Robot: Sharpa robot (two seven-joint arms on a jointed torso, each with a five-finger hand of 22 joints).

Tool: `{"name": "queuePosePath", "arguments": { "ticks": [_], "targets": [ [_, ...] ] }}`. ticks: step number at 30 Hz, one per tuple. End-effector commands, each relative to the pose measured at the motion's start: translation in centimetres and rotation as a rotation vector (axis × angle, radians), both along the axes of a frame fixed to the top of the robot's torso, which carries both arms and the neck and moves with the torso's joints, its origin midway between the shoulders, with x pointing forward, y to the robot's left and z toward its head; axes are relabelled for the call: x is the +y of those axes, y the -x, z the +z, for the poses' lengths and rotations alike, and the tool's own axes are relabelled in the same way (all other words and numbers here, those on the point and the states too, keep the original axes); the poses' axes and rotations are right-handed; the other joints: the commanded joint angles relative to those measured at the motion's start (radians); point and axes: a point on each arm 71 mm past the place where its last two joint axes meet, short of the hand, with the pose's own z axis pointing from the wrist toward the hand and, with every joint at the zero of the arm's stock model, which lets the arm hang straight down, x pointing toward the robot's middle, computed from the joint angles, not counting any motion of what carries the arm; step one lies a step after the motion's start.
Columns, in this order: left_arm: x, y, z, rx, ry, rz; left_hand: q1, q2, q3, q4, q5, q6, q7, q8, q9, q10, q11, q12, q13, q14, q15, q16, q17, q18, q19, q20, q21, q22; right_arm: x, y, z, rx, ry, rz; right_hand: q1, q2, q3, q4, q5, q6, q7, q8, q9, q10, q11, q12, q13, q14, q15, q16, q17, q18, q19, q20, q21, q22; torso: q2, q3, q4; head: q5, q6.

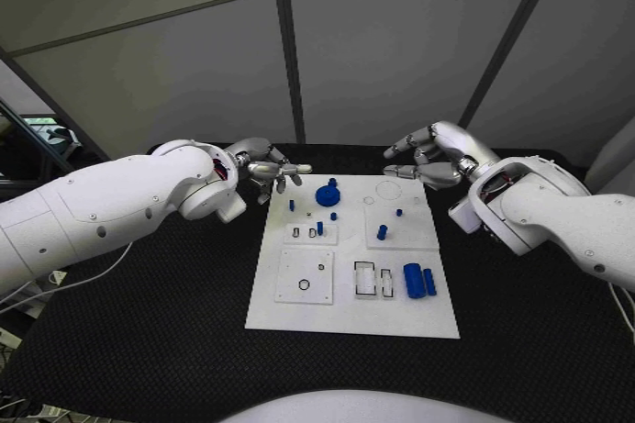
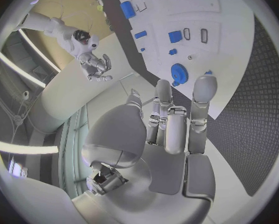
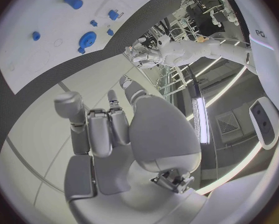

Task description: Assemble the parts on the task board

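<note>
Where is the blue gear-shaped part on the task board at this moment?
In the head view, the blue gear-shaped part lies at the far end of the task board, left of its middle, nearest the left hand, which does not touch it.

head view: looking steeply down from above the table, taking in the whole task board (image 1: 355, 258) | left wrist view: sitting close behind its hand (image 2: 170, 134), facing the board's far end | right wrist view: likewise; both are sharing the blue gear (image 2: 179, 73).
</note>
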Motion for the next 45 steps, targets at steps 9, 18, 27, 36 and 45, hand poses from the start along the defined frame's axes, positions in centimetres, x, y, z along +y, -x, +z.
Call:
{"name": "queuePosePath", "arguments": {
  "ticks": [9, 18, 27, 36, 45],
  "targets": [
    [-2.7, -1.4, 0.5, 0.121, -0.448, -0.067, -0.051, -0.004, -0.117, 0.060, -0.003, -0.102, 0.005, 0.129, 0.164, -0.072, 0.002, 0.170, 0.177, 0.037, -0.004, 0.016, 0.101, -0.009, -0.024, 0.006, 0.100, 0.123, -3.5, -1.2, 0.4, 0.055, -0.070, -0.067, -0.004, -0.006, -0.003, 0.003, 0.027, -0.008, 0.001, 0.005, -0.008, -0.017, 0.002, -0.018, 0.060, 0.040, -0.008, -0.019, 0.105, 0.013, -0.014, -0.004, -0.024, -0.023, -0.002, -0.0024, -0.0060, 0.000, -0.017],
    [-5.2, -1.3, -0.9, 0.186, -0.531, -0.137, -0.044, 0.026, -0.163, 0.058, -0.003, -0.153, -0.013, 0.267, 0.309, 0.017, -0.011, 0.379, 0.394, 0.094, -0.013, 0.119, 0.236, -0.045, 0.090, -0.001, 0.290, 0.385, -3.5, -1.4, 0.3, 0.070, -0.064, -0.086, -0.006, -0.009, -0.006, 0.005, 0.051, -0.013, 0.002, 0.007, -0.012, -0.020, 0.003, -0.022, 0.056, 0.038, -0.008, -0.023, 0.101, 0.014, -0.015, -0.004, -0.031, -0.030, -0.004, -0.0021, -0.0047, -0.002, -0.032],
    [-6.8, -1.2, -1.6, 0.205, -0.559, -0.175, -0.054, 0.037, -0.185, 0.059, -0.003, -0.176, -0.020, 0.313, 0.365, 0.027, -0.016, 0.404, 0.420, 0.098, -0.019, 0.125, 0.245, -0.050, 0.096, -0.007, 0.310, 0.415, -3.4, -1.6, 0.2, 0.074, -0.059, -0.092, -0.006, -0.009, -0.006, 0.005, 0.062, -0.016, 0.003, 0.008, -0.014, -0.022, 0.003, -0.024, 0.053, 0.037, -0.008, -0.025, 0.098, 0.015, -0.016, -0.004, -0.035, -0.035, -0.002, -0.0032, -0.0079, 0.001, -0.039],
    [-7.8, -1.1, -1.8, 0.214, -0.549, -0.193, -0.047, 0.040, -0.186, 0.056, -0.002, -0.185, -0.019, 0.319, 0.376, 0.017, -0.016, 0.395, 0.409, 0.094, -0.019, 0.119, 0.238, -0.048, 0.089, -0.007, 0.305, 0.407, -3.1, -1.8, 0.2, 0.075, -0.056, -0.091, -0.006, -0.009, -0.006, 0.005, 0.066, -0.018, 0.003, 0.009, -0.015, -0.024, 0.003, -0.027, 0.050, 0.036, -0.008, -0.028, 0.096, 0.016, -0.018, -0.004, -0.038, -0.040, -0.002, -0.0029, -0.0058, -0.003, -0.043],
    [-8.4, -1.2, -2.2, 0.228, -0.559, -0.209, -0.018, 0.048, -0.176, 0.045, -0.002, -0.200, -0.016, 0.325, 0.393, 0.003, -0.013, 0.384, 0.398, 0.089, -0.017, 0.111, 0.228, -0.045, 0.079, -0.005, 0.297, 0.396, -2.7, -1.9, 0.1, 0.073, -0.050, -0.085, -0.007, -0.008, -0.005, 0.007, 0.075, -0.021, 0.003, 0.010, -0.016, -0.026, 0.004, -0.030, 0.048, 0.034, -0.007, -0.031, 0.093, 0.016, -0.020, -0.003, -0.043, -0.045, -0.001, -0.0035, -0.0064, -0.004, -0.050]
  ]
}}
